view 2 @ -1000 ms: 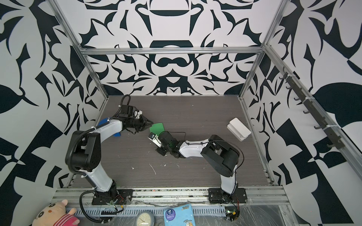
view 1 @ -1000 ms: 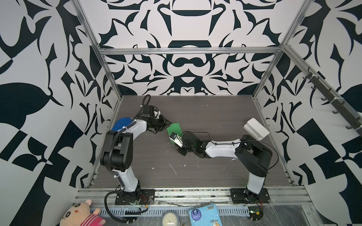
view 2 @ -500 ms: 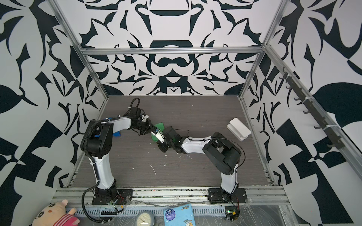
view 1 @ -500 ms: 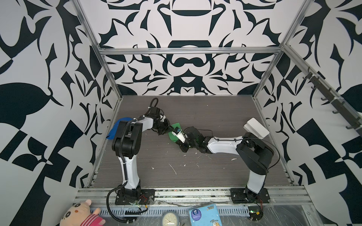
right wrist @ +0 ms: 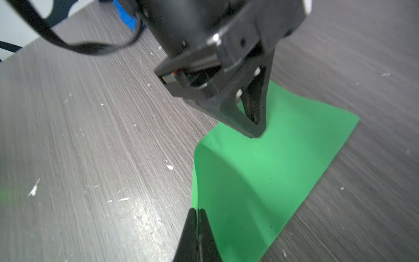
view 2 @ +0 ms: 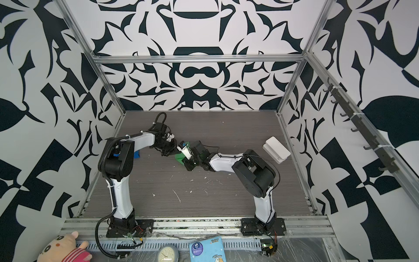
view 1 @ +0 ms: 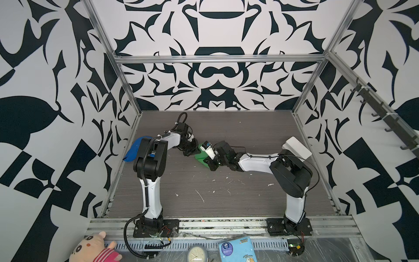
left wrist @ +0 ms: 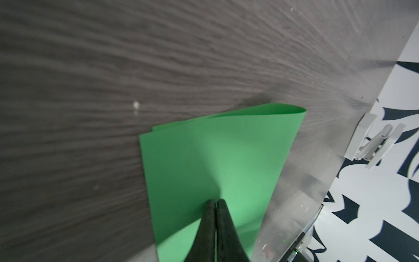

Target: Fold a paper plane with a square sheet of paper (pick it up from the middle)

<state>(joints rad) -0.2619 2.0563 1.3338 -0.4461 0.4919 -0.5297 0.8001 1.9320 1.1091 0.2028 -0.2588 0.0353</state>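
Observation:
The square sheet of paper [view 1: 200, 157] [view 2: 179, 158] is bright green and lies mid-table, bent over on itself with a rounded fold [left wrist: 294, 111]. My right gripper [right wrist: 197, 209] [view 1: 208, 162] is shut on one edge, with green showing between its jaws. My left gripper [left wrist: 215, 200] [right wrist: 256, 133] [view 1: 195, 151] comes from the opposite side, jaws together. Its tips press down on the upper surface of the sheet [right wrist: 260, 172], which rises in a ridge between the two grippers. No paper plane shape shows.
A blue cloth cap [view 1: 133, 150] [view 2: 136, 155] lies by the left wall behind the left arm. A white box [view 1: 297, 147] [view 2: 276, 149] leans at the right wall. White scraps [view 1: 199, 195] dot the dark wood-grain table [view 1: 226, 199].
My left arm has come down onto the sheet and closed its jaws there. My right gripper stayed shut on the sheet and shifted slightly toward the back.

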